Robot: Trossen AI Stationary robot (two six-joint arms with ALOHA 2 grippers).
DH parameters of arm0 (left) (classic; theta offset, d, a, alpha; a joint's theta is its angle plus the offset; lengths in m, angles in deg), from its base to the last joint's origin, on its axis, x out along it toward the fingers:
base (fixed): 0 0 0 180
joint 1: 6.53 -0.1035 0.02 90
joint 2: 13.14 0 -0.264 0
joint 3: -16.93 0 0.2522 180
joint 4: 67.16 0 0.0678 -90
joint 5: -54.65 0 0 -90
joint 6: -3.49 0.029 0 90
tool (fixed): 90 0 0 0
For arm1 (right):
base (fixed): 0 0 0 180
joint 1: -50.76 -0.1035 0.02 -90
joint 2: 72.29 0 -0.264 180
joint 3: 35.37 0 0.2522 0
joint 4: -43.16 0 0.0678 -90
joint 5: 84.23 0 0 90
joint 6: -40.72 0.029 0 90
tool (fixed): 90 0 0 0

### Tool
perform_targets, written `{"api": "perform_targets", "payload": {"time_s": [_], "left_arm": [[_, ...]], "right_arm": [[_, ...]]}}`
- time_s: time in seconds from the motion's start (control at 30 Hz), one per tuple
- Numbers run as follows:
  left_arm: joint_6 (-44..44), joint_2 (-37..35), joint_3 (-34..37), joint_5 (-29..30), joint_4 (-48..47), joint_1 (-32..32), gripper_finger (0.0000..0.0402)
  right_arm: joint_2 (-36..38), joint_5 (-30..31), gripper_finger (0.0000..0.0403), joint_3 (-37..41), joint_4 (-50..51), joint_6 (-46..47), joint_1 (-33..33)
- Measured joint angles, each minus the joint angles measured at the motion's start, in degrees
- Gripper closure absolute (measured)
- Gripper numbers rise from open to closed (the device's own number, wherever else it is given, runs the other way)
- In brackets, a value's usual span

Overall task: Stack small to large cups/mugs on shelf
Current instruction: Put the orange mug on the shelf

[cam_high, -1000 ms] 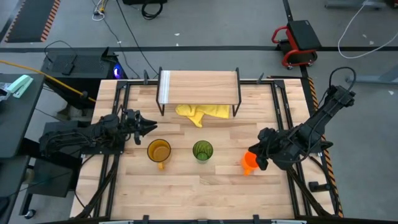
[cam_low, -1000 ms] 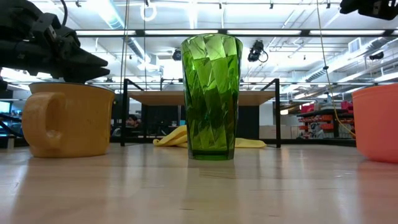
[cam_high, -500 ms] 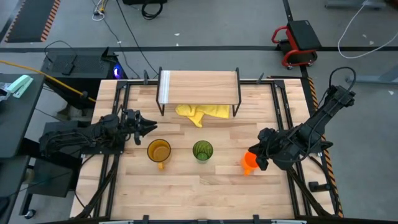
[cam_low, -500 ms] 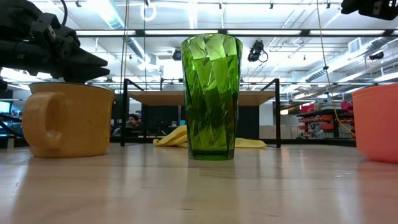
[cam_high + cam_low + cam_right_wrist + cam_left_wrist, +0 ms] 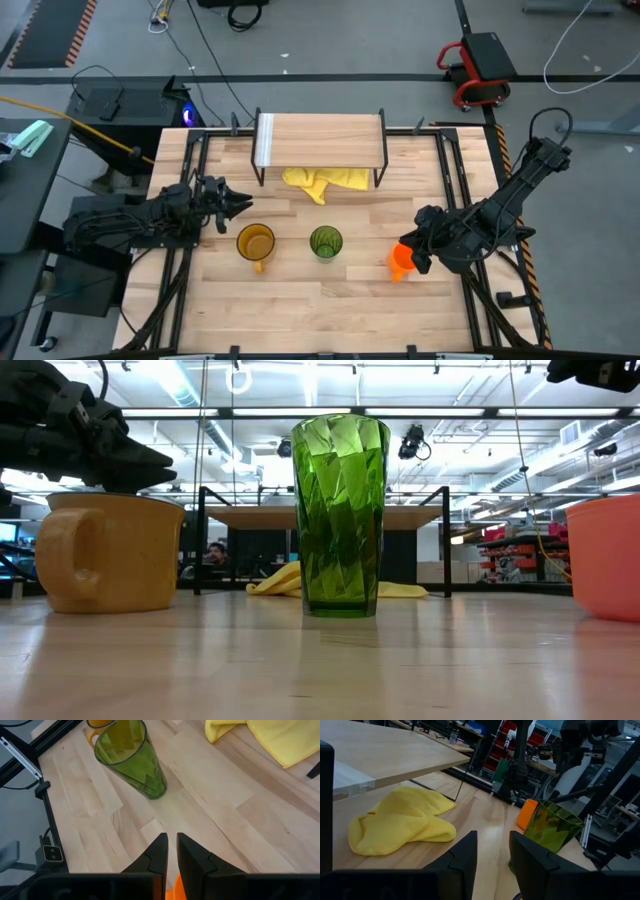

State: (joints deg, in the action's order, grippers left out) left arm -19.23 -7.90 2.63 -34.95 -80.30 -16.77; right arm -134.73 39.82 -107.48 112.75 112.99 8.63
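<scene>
The orange mug (image 5: 401, 262) stands on the desk (image 5: 300, 310), its rim below the right gripper's (image 5: 172, 851) narrowly parted fingers. The high view shows all three cups off the shelf (image 5: 320, 138); the left wrist view shows the left gripper (image 5: 492, 852) parted, empty.

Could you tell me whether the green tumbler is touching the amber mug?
Apart. The high view shows bare wood between the green tumbler and the amber mug.

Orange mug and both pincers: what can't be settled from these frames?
- Orange mug: high view, right pincer overlaps it; grip unclear.
- Orange mug, low view: cut by the picture's edge.
- Orange mug, right wrist view: only a sliver past the fingers.
- Left pincer: empty, beside the amber mug.
</scene>
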Motion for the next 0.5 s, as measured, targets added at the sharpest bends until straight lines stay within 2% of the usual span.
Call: {"api": "perform_targets", "payload": {"time_s": [0.3, 0.5], "left_arm": [[-0.2, 0.0, 0.0, 0.0, 0.0, 0.0, 0.0282], [-0.2, 0.0, 0.0, 0.0, 0.0, 0.0, 0.0279]], "right_arm": [[0.0, -0.1, 0.0355, 0.0, 0.0, 2.4, 0.0], [-1.8, -7.9, 0.0355, 0.0, 0.9, 9.5, 0.0]]}}
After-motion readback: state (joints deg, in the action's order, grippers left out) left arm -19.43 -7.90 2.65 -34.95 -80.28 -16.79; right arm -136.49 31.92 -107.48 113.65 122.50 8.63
